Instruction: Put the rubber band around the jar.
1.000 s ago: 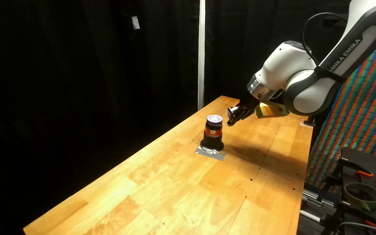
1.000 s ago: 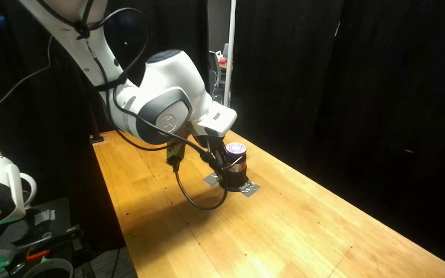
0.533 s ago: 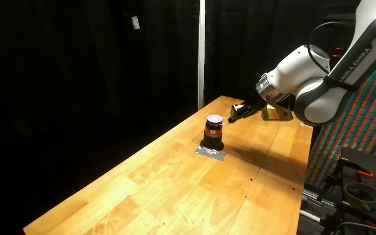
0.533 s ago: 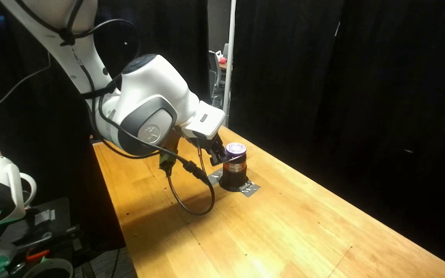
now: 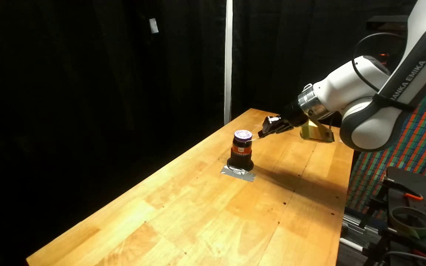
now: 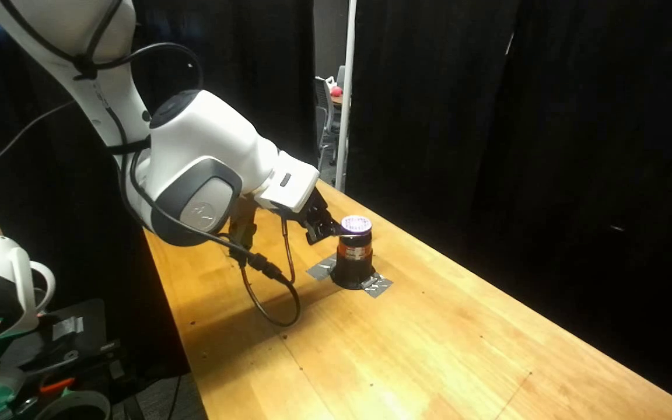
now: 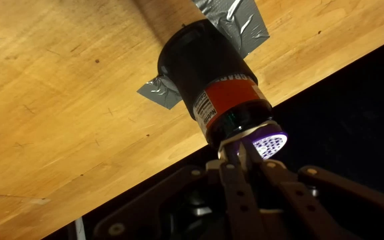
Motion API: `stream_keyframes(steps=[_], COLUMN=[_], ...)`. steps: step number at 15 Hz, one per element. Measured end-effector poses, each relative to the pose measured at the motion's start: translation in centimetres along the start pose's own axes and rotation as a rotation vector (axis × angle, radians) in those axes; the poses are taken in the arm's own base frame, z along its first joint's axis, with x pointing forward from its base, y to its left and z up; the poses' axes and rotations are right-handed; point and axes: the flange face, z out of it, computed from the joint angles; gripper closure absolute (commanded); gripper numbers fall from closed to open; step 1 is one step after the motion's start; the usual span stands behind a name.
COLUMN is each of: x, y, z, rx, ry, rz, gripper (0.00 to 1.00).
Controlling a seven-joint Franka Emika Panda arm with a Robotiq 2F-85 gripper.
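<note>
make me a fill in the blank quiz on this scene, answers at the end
The jar has a lid whose side is ____.
A pale ____ reaches from the gripper to the jar.
Strips of grey ____ lie at the foot of the black base.
The table has a top made of ____.
Missing words: purple; rubber band; tape; wood.

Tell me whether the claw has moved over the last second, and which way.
Yes, upward: in both exterior views, the tip of the claw sits higher in the picture against the jar, which has stayed put.
</note>
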Motion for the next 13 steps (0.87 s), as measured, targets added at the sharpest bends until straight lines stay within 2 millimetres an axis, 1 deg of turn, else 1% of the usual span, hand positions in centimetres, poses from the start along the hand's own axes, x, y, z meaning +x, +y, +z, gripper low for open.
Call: stream_keyframes(steps=[1,2,3,4,5,6,7,8,9,10,11,12,13], x=[-0.3,-0.6,-0.8,-1.0,-1.2,-1.3,-1.4,-1.5,-1.6,-1.7,-1.8,-1.9,-2.0], y=[-0.1,-0.3,-0.4,-0.6,-0.6,-0.8,-0.9,-1.0,-1.1,-1.1,-1.1,-1.1,-1.0], z=[0.0,-0.1,-0.2,-0.3,-0.4,-0.5,-0.6,-0.8,-0.9,-0.9,-0.8,-0.8,-0.8], rx=[0.004,0.011,0.017,0.023,0.029,0.034,0.041,0.048,0.054,0.056,0.054,0.054,0.054], ry=[0.010,0.017,0.022,0.027,0.031,0.035,0.042,0.050,0.057,0.056,0.048,0.042,0.039], rz=[0.005,0.008,0.011,0.013,0.014,0.014,0.016,0.016,0.015,0.014,0.014,0.017,0.019], gripper=[0.79,0.84,0.82,0.86,0.87,0.90,0.88,0.62,0.63,0.60,0.79,0.72,0.63])
